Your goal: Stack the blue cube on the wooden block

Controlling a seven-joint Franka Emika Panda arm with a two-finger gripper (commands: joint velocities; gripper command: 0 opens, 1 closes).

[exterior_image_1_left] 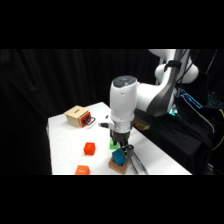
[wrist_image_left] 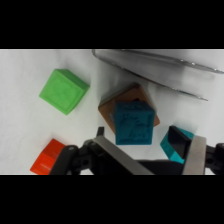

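Fingers (wrist_image_left: 192,152) stand parted, clear of the blue cube (wrist_image_left: 132,122), which sits askew on the wooden block (wrist_image_left: 134,95); lifting away carelessly, the gripper (exterior_image_1_left: 121,146) could clip and topple it onto the table (exterior_image_1_left: 65,150).

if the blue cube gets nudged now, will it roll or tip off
The blue cube probably would not roll: its faces are flat. It sits on the wooden block, which shows only a narrow rim around it, so a sideways push could slide it off. It looks rigid.
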